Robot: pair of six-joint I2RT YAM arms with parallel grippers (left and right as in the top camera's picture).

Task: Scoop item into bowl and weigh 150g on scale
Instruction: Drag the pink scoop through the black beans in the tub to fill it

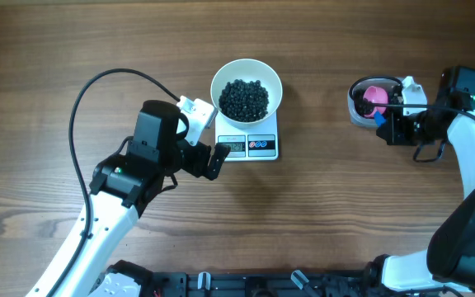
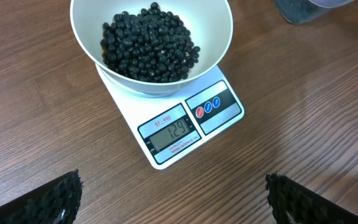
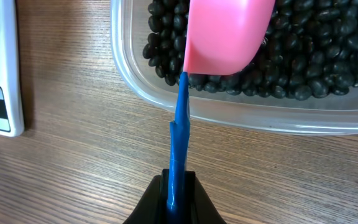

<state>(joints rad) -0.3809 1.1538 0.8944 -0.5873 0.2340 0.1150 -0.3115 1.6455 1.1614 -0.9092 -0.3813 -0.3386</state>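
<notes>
Glossy black beans (image 1: 245, 99) are heaped in the round white bowl (image 1: 218, 82) on the square white scale (image 1: 262, 145), overhead. Left wrist: left hand (image 2: 173, 199) spread apart, display (image 2: 174, 132) seemingly 129. Right wrist: right hand (image 3: 178, 199) clamped on a blue-handled pink scoop (image 3: 229, 31) over a clear plastic tub (image 3: 229, 115).

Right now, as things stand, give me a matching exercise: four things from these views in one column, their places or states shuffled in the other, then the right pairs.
Column one
1. white bowl
2. pink scoop
3. clear tub
4. left gripper

Column two
A. held by its blue handle in the shut right gripper
B. open, holding nothing, beside the scale
C. standing on the scale, part filled with black beads
D. apart from the scale, with beads in it, under the scoop

Pairs: 1-C, 2-A, 3-D, 4-B
</notes>
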